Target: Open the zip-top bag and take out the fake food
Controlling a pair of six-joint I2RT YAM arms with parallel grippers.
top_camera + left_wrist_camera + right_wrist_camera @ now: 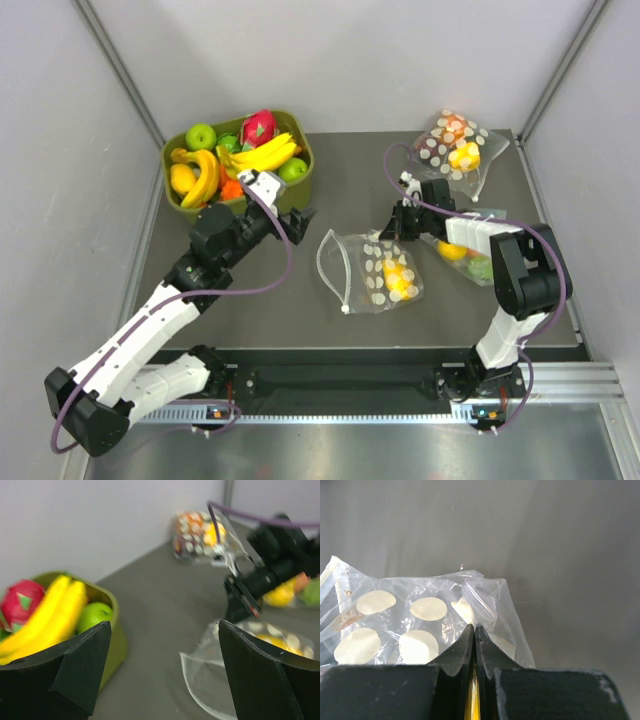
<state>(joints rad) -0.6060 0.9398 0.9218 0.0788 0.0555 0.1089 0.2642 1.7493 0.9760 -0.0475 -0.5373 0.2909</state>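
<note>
The dotted zip-top bag lies flat at the table's middle with its mouth gaping toward the left. A yellow piece of fake food shows inside it. My right gripper is shut on the bag's far right corner. In the right wrist view its closed fingertips pinch the clear dotted plastic. My left gripper is open and empty, between the green bin and the bag. In the left wrist view the bag's open mouth lies ahead to the right.
A green bin at the back left holds bananas, green apples and a pink dragon fruit. A dotted bag with orange and yellow pieces lies at the back right. A plain clear bag with fruit lies under the right arm.
</note>
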